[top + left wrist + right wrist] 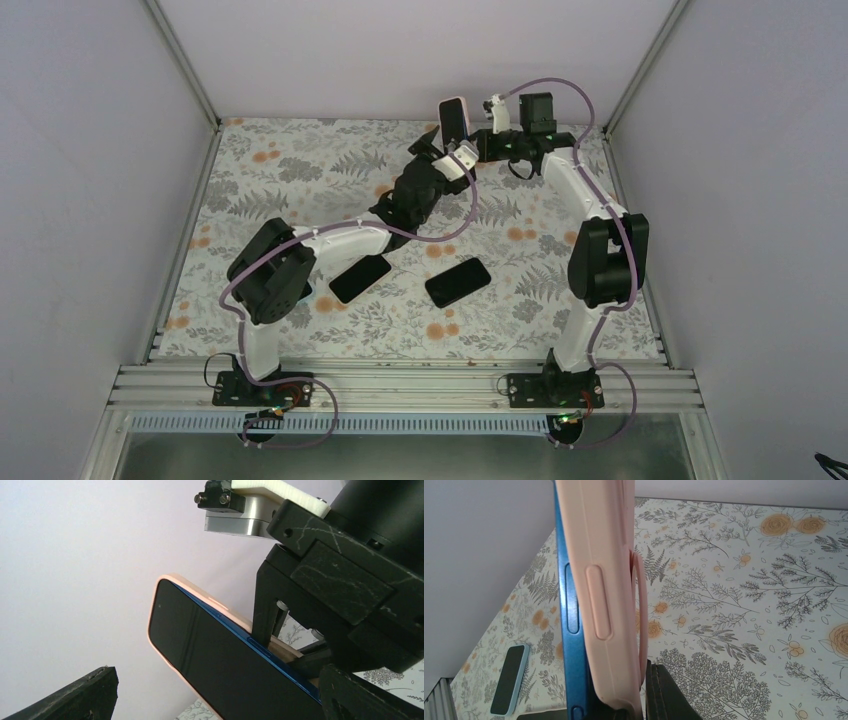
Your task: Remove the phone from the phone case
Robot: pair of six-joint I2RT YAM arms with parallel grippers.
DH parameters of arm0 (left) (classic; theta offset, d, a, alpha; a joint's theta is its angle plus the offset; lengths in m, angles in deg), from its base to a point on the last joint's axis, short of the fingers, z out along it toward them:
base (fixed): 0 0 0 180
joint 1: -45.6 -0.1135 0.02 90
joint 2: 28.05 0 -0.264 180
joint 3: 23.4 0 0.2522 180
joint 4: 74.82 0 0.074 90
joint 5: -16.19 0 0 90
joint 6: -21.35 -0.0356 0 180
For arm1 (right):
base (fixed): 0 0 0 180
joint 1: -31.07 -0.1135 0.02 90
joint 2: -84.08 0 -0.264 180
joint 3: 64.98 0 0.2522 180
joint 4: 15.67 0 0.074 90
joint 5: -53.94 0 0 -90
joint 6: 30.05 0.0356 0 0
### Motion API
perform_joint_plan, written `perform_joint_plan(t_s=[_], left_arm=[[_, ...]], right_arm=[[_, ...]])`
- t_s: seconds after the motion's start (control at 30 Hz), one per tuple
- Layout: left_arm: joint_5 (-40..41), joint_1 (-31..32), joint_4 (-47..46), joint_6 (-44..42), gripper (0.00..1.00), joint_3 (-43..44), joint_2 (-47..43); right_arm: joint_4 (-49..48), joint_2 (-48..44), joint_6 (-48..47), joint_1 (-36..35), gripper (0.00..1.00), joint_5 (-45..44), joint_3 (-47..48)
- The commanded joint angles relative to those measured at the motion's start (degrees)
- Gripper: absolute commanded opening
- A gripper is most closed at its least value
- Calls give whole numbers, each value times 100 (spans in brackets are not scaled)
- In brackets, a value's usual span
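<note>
Top view: we see the right gripper (463, 150) clamped on the peach silicone phone case (453, 118), held upright; the left gripper (438, 150) gapes wide just beside it. Left wrist: the blue-edged black phone (210, 660) sits in the case, against the right gripper. Right wrist: the case rises above that gripper's fingers (664, 695).

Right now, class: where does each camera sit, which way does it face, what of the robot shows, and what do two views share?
Top external: above and behind, looking down on the floral table; left arm and right arm show.
Left wrist: on the left arm, facing the wall; left gripper's finger lower left.
Right wrist: sights along the pink case toward the table; right gripper's finger below.
Both wrists share the blue phone.
</note>
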Motion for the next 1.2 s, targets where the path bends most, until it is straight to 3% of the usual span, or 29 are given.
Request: perform_joint_plan(t_s=[0.0, 0.73, 1.17], left_arm=[[-37, -62, -6, 19, 99, 242, 89], [-259, -78, 592, 357, 98, 575, 450], [256, -238, 349, 80, 96, 528, 549]], right_arm=[[-323, -260, -49, -76, 3, 184, 10], [-359, -440, 8, -77, 3, 181, -36], [-415, -528, 61, -87, 3, 231, -129]])
